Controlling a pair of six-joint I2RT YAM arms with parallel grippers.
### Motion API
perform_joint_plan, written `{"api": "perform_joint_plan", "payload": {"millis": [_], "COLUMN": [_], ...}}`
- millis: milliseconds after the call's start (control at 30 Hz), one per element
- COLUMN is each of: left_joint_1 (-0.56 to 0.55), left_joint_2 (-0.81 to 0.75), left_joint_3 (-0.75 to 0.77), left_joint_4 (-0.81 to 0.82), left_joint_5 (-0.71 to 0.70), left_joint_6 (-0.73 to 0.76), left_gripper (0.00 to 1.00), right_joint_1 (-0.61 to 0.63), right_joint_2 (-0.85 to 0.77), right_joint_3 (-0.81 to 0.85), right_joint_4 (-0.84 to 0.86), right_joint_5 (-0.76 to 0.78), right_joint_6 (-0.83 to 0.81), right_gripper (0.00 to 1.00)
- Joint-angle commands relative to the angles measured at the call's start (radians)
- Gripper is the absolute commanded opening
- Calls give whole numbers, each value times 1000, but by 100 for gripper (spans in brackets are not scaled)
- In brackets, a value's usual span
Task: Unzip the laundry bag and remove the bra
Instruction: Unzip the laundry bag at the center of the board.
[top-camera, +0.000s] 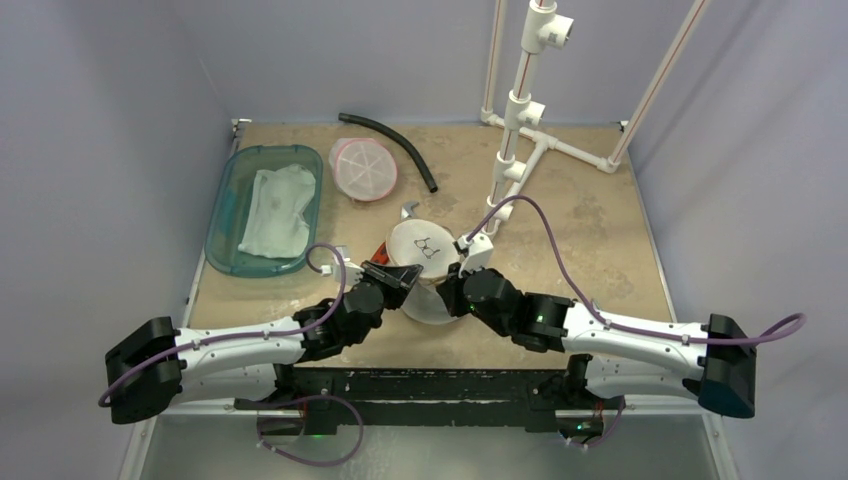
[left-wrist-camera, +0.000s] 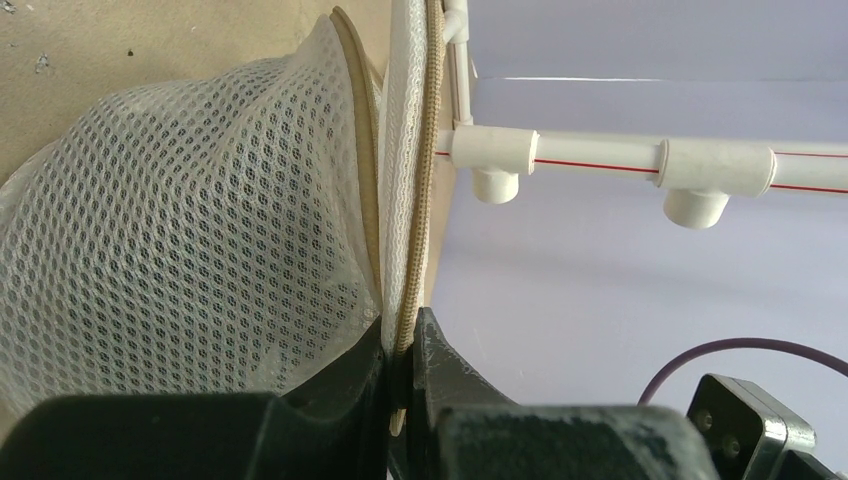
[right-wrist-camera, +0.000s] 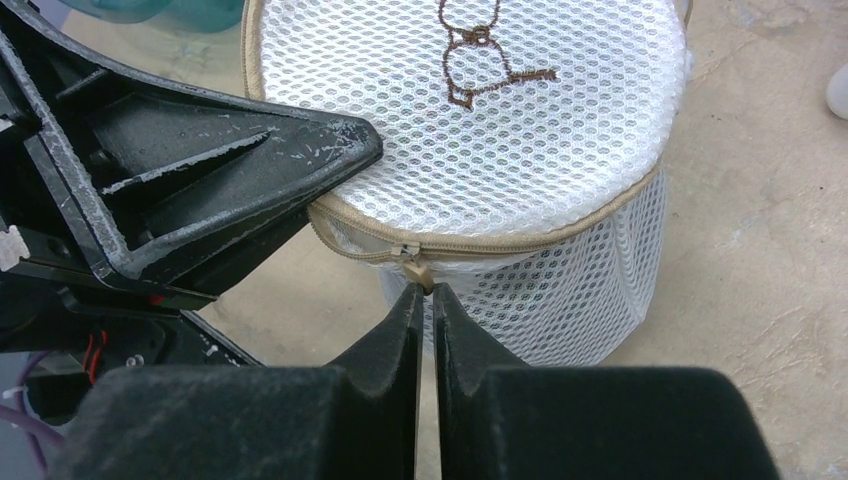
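The laundry bag (top-camera: 424, 262) is a white mesh cylinder with tan trim and a brown bra emblem on its lid, standing in the middle of the table. My left gripper (left-wrist-camera: 405, 338) is shut on the bag's tan-piped lid rim (left-wrist-camera: 418, 200); it also shows in the top view (top-camera: 404, 276). My right gripper (right-wrist-camera: 427, 291) is shut, its tips pinching the tan zipper pull (right-wrist-camera: 413, 262) at the bag's near side; in the top view it sits at the bag's right (top-camera: 452, 288). The zipper (right-wrist-camera: 500, 245) looks closed. The bra is hidden inside the bag.
A teal bin (top-camera: 226, 215) holding white cloth stands at the back left. A round pink-lidded container (top-camera: 364, 168) and a black hose (top-camera: 398, 147) lie behind the bag. A white PVC pipe frame (top-camera: 520, 130) rises at the back right.
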Motion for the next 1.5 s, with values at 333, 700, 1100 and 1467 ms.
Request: {"api": "perform_joint_plan", "payload": {"millis": [333,700,1100,1467], "left_joint_1": [4,5,5,5], "left_joint_2": [-20,-18,-24,-32], "left_joint_3": [-7,-3,-2,-20], "left_joint_4": [5,12,11,11], "left_joint_5": [-20,-22,-17,-12], "left_joint_6": [-2,0,2,-4], "left_gripper": [0,0,0,0], "right_joint_1": [6,5,6,6], "right_joint_2": [-62,-26,10,-9], "right_joint_3": [23,39,42,33], "right_joint_4": [33,31,38,13], "right_joint_5": [14,4,1,23], "right_joint_6": [-19,-12,-4,17], "right_gripper": [17,43,25,0]}}
